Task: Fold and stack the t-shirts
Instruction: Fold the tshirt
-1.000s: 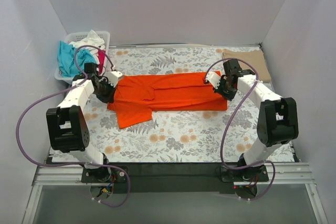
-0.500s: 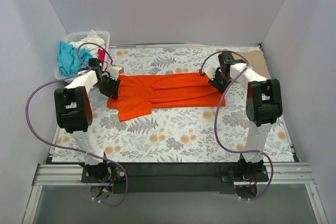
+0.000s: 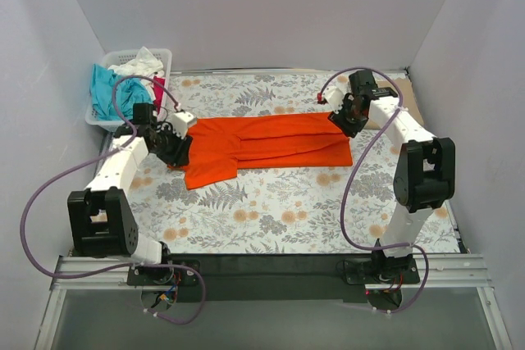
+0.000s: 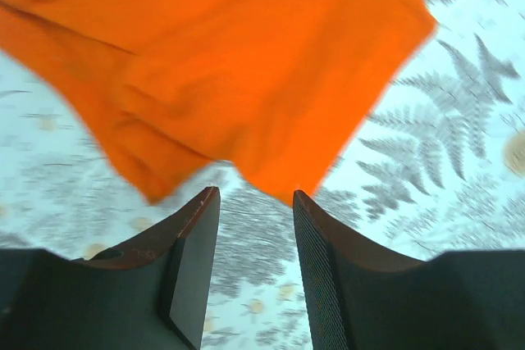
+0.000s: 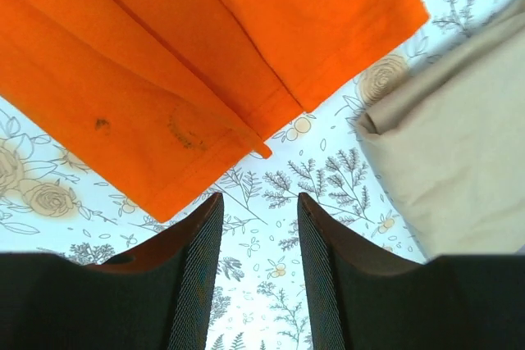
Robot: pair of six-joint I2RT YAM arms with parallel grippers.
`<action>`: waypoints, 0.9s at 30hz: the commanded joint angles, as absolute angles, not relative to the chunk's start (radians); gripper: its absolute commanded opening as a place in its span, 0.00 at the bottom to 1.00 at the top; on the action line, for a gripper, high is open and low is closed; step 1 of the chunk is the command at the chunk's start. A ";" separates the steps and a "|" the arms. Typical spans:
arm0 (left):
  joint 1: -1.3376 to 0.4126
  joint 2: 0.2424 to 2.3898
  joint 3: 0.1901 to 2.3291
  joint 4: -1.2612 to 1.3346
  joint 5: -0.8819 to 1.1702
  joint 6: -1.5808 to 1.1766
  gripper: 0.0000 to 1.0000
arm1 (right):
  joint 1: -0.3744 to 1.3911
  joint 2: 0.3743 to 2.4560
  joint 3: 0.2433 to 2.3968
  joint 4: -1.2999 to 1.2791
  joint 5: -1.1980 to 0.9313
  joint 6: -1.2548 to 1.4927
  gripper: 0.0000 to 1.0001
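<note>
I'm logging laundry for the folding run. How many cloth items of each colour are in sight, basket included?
Orange t-shirt: 1
Tan folded cloth: 1
Teal cloth in the basket: 1
White cloth in the basket: 1
Pink-red cloth in the basket: 1
Total: 5

A table covered in a pale floral print (image 3: 271, 219) (ferns and orange blossoms on white) fills the bottom of a three-sided booth. The back wall (image 3: 262, 14), left wall (image 3: 37, 96) and right wall (image 3: 484, 96) are plain, matte, whitish-lavender panels that meet at straight seams. The light is soft and even, leaving only faint shadows on the print. A white slatted plastic basket (image 3: 166, 56) sits in the far left corner. Along the near edge runs a black mounting strip (image 3: 271, 266), then a ribbed aluminium rail (image 3: 271, 283), and below that a dull grey surface (image 3: 271, 321).
</note>
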State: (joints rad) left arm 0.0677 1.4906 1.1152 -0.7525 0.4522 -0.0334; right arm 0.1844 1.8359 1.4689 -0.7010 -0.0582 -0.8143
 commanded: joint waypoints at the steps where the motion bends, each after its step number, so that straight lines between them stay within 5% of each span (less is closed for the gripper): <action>1: 0.014 1.427 1.002 -0.776 0.463 -0.020 0.39 | 0.181 1.790 1.485 -0.738 -0.106 -0.733 0.38; 8: -0.181 1.388 0.874 -0.661 0.377 -0.107 0.41 | 0.181 1.779 1.427 -0.793 -0.198 -0.660 0.32; 22: -0.268 1.561 0.784 -0.499 0.177 -0.138 0.44 | 0.179 1.769 1.376 -0.799 -0.204 -0.658 0.32; 27: -0.268 1.572 0.787 -0.488 0.163 -0.152 0.23 | 0.181 1.770 1.361 -0.796 -0.212 -0.661 0.33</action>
